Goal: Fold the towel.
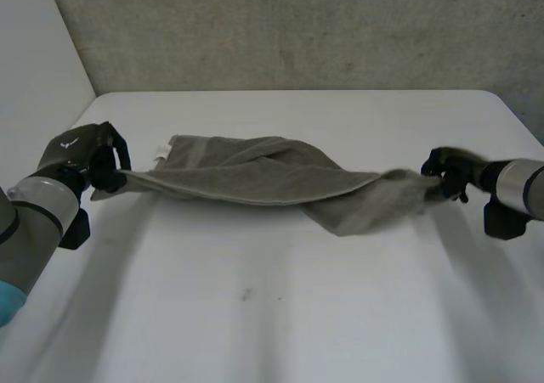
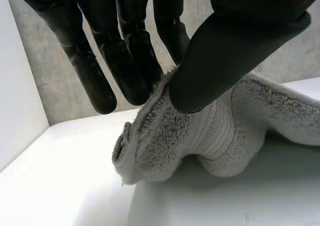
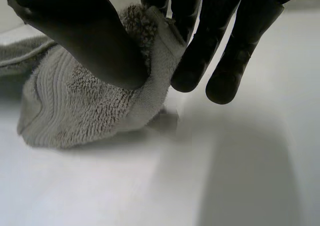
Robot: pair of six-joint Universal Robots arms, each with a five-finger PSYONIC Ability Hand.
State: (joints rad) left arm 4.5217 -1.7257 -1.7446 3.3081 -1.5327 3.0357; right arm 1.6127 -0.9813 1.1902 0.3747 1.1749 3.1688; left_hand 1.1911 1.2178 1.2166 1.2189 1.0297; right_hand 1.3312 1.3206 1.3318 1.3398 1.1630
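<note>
A grey-beige towel point(image 1: 263, 179) is stretched in a twisted band across the white table point(image 1: 280, 315), lifted between both hands. My left hand point(image 1: 89, 155) pinches the towel's left end, its thumb point(image 2: 235, 45) pressing the cloth point(image 2: 200, 136) against the fingers point(image 2: 120, 50). At the other end my right hand point(image 1: 450, 172) grips the right end, where the thumb point(image 3: 85, 35) clamps the cloth point(image 3: 85, 105) against the fingers point(image 3: 200, 40). The towel sags in its middle toward the table.
A grey wall point(image 1: 297, 26) stands behind the table's far edge, and a white wall point(image 1: 34, 52) rises at the left. Bare tabletop lies in front of the towel.
</note>
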